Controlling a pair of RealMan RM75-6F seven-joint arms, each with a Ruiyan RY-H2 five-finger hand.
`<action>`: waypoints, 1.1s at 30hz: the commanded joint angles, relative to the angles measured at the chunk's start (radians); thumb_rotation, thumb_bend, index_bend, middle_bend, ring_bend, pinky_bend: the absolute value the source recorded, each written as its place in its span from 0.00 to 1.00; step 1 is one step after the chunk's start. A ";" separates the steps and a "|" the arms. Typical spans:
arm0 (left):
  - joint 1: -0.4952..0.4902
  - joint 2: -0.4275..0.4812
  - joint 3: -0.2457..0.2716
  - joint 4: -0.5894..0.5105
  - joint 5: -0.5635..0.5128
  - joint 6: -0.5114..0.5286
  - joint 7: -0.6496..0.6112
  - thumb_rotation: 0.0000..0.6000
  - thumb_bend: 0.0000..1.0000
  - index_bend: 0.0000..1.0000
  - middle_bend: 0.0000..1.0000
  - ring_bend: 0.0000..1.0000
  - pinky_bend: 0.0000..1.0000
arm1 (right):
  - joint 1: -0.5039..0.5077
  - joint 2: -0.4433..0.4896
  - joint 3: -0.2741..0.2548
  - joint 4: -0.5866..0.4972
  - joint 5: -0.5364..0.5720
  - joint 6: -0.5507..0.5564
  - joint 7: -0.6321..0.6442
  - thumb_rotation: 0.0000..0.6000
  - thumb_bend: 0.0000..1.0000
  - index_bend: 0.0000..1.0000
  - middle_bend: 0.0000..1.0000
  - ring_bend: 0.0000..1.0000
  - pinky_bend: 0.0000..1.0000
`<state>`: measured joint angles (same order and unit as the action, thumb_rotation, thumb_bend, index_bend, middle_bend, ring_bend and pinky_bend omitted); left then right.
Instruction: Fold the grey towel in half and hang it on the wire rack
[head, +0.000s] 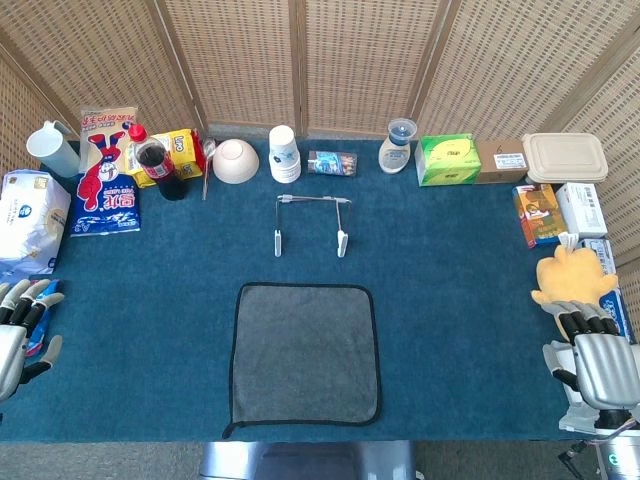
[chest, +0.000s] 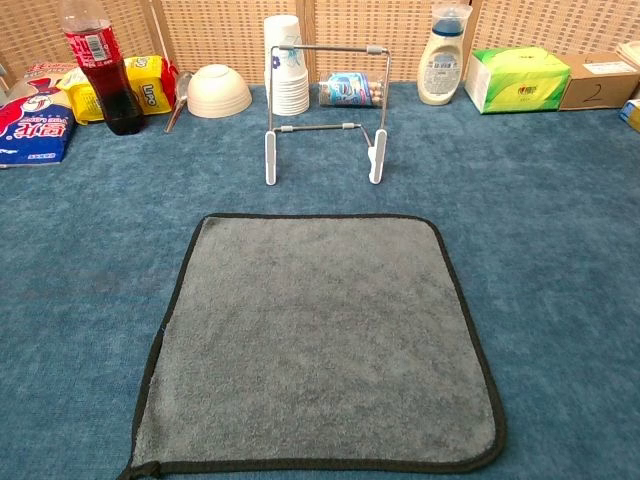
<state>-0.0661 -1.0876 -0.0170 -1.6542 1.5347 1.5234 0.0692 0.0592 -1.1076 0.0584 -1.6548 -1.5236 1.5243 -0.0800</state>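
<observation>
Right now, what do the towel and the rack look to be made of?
Towel: soft grey cloth, probably microfibre; matte, fuzzy nap, with a stitched black edge. Rack: thin metal wire, by its shiny silver bars, standing on white feet that look like plastic, though rubber is possible.

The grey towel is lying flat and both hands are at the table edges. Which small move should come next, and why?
Probably bring the left hand inward to the near left corner of the grey towel to grip it. The towel lies fully spread and unfolded before the wire rack, and neither hand touches it; the right hand waits at the right edge.
</observation>
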 joint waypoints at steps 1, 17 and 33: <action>-0.004 -0.004 0.000 0.006 -0.001 -0.009 -0.005 1.00 0.20 0.22 0.16 0.11 0.04 | -0.002 0.002 0.000 -0.006 -0.001 0.002 -0.005 1.00 0.37 0.24 0.27 0.21 0.20; -0.025 0.006 0.001 0.030 0.014 -0.040 -0.076 1.00 0.20 0.22 0.16 0.11 0.04 | -0.012 0.003 -0.001 -0.032 0.000 0.011 -0.031 1.00 0.37 0.24 0.27 0.21 0.20; -0.154 0.017 0.012 0.013 0.090 -0.205 -0.178 1.00 0.20 0.23 0.18 0.14 0.05 | -0.023 0.022 -0.001 -0.087 0.010 0.016 -0.086 1.00 0.37 0.24 0.26 0.20 0.20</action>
<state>-0.1849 -1.0781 -0.0089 -1.6211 1.6026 1.3620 -0.0869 0.0341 -1.0831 0.0577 -1.7387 -1.5134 1.5437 -0.1624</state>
